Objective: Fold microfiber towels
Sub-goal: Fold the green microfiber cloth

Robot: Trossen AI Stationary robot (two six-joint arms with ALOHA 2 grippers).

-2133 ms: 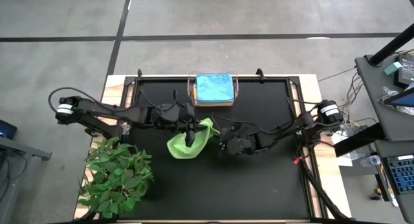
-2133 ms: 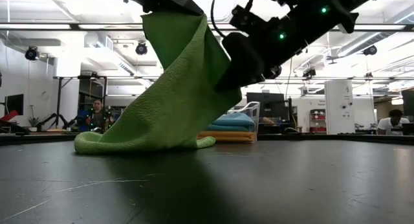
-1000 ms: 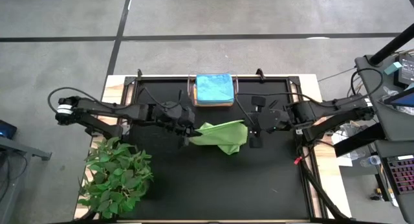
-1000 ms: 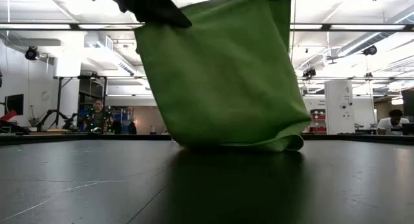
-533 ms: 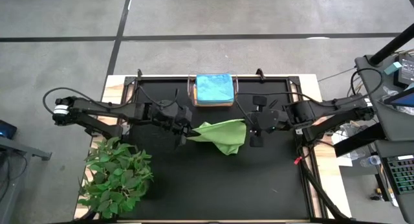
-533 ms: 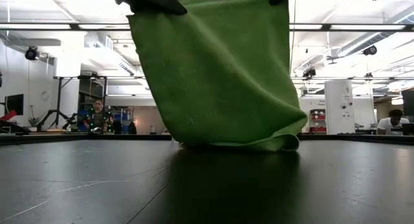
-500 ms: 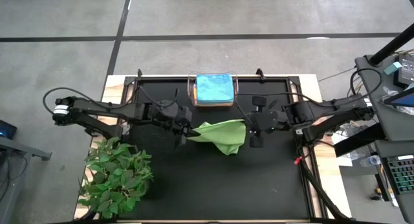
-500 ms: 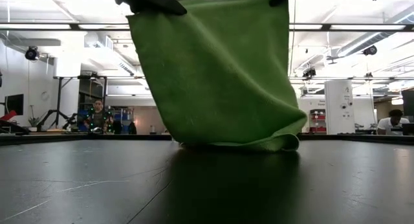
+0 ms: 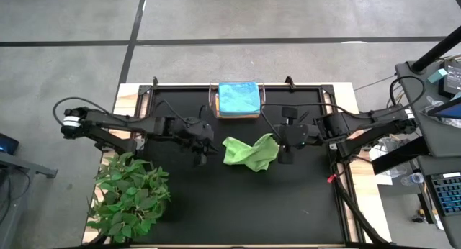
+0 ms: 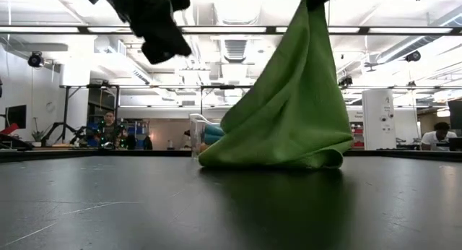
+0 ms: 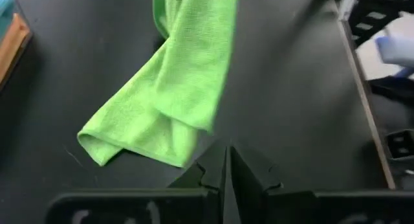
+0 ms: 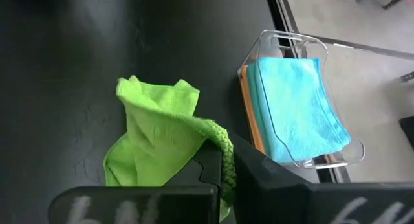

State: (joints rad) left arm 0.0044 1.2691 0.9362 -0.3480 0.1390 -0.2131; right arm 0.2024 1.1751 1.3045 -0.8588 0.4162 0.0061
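One corner of the green towel (image 9: 248,152) is held up by the right gripper (image 9: 282,146), closed on it, while the rest is draped in a heap on the black table (image 9: 288,206), near the middle. From the heap, the left gripper (image 9: 199,150) is found just beside, closed and empty. The free corner lies nearer to the left arm.

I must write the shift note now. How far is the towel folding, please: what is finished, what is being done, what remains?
Done: folded towels, light blue on top, sit stacked in the clear bin at the table's far edge. In hand: the right gripper is shut on one corner of the lime green towel, which hangs crumpled onto the table; the left gripper is shut and empty, apart from it. Left: spreading, folding and binning this towel.
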